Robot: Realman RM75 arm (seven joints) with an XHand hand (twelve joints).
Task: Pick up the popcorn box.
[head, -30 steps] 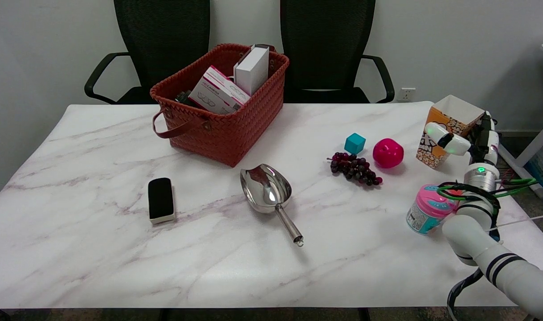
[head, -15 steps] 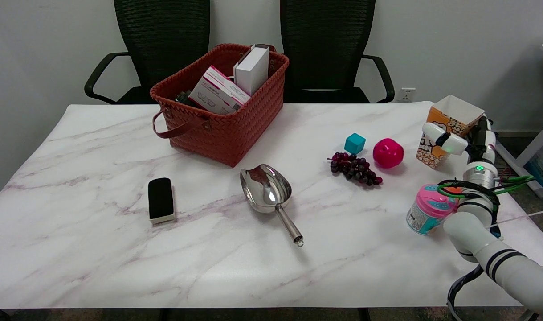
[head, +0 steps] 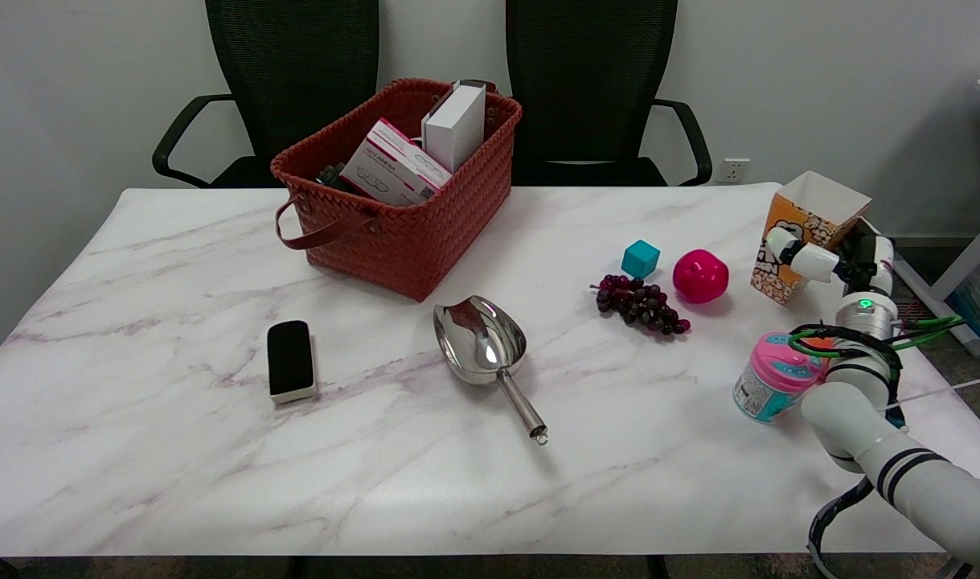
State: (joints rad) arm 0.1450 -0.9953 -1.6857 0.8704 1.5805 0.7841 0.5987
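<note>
The popcorn box [head: 797,211], orange and white with an open top, stands tilted near the table's far right edge, its base on the marble top. My right hand [head: 859,257] wraps it from the right. The white thumb [head: 805,259] lies across the box's front face, and the other fingers are hidden behind the box. The hand grips the box at mid height.
A pink-lidded tub [head: 771,386] sits just left of my forearm. Left of the box lie a magenta apple [head: 700,276], dark grapes [head: 641,304] and a teal cube [head: 640,259]. A metal scoop [head: 485,338], a black eraser [head: 289,360] and a red woven basket [head: 413,233] lie further left.
The thumb has drawn in tighter against the box's front and the hand has shifted slightly back and left around it. The box has hardly moved.
</note>
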